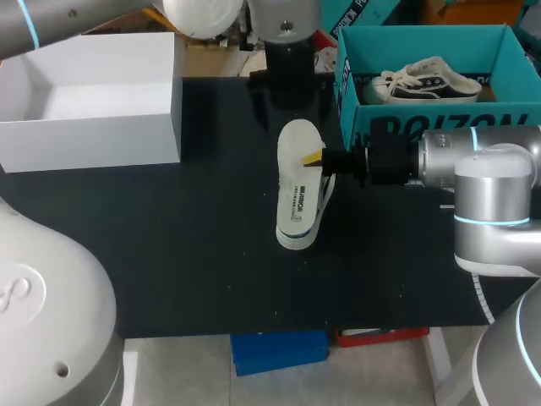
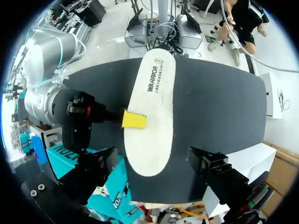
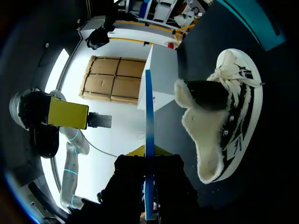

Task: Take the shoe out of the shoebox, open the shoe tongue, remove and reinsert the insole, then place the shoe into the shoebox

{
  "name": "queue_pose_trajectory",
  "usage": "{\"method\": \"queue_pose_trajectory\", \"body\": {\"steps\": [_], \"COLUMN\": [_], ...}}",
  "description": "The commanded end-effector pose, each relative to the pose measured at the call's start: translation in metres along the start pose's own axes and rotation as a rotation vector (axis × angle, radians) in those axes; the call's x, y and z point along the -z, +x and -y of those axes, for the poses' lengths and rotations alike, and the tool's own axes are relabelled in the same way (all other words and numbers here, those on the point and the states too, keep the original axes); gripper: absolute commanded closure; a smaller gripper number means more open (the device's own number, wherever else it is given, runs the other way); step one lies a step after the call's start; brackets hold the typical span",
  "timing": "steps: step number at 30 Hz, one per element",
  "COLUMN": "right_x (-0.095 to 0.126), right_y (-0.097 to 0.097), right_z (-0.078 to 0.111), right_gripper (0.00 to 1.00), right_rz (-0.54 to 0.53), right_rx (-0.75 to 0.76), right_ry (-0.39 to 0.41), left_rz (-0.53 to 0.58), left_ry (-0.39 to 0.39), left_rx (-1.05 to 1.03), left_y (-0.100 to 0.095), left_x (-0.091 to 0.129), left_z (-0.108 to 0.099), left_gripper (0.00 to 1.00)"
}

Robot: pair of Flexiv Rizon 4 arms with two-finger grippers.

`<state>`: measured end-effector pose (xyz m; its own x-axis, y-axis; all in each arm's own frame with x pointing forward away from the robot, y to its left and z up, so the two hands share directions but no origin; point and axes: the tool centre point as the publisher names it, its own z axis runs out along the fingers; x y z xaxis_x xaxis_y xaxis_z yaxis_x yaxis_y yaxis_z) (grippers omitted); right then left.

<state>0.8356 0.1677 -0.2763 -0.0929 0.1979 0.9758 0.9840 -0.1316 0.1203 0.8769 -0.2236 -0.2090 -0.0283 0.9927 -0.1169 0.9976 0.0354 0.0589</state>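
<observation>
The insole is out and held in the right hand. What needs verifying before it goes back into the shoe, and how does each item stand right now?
1. Right hand gripping the insole: ok, pinched at its side edge.
2. Shoe out of the teal shoebox and lying on the black mat: ok.
3. Shoe's fleece-lined opening exposed: ok.
4. Left hand free to steady the shoe: ok, open and empty above the insole.
5. Insole's toe end lined up with the opening: cannot tell.
</observation>
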Motion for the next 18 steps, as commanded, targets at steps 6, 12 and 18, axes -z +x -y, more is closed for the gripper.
{"method": "queue_pose_trajectory", "body": {"steps": [6,12,18], "right_x": [-0.001,-0.001,-0.001], "right_y": [0.0,0.0,0.0], "right_z": [0.001,0.001,0.001], "right_gripper": [1.0,1.0,1.0], "right_rz": [0.002,0.002,0.002], "right_rx": [0.0,0.0,0.0], "right_ry": [-0.003,-0.003,-0.003], "left_rz": [0.035,0.045,0.073], "left_ry": [-0.06,-0.05,-0.036], "left_rx": [-0.059,-0.09,-0.117], "left_y": [0.009,0.012,0.013], "left_x": [0.003,-0.004,-0.012], "left_z": [0.046,0.07,0.086], "left_gripper": [0.0,0.0,0.0]}}
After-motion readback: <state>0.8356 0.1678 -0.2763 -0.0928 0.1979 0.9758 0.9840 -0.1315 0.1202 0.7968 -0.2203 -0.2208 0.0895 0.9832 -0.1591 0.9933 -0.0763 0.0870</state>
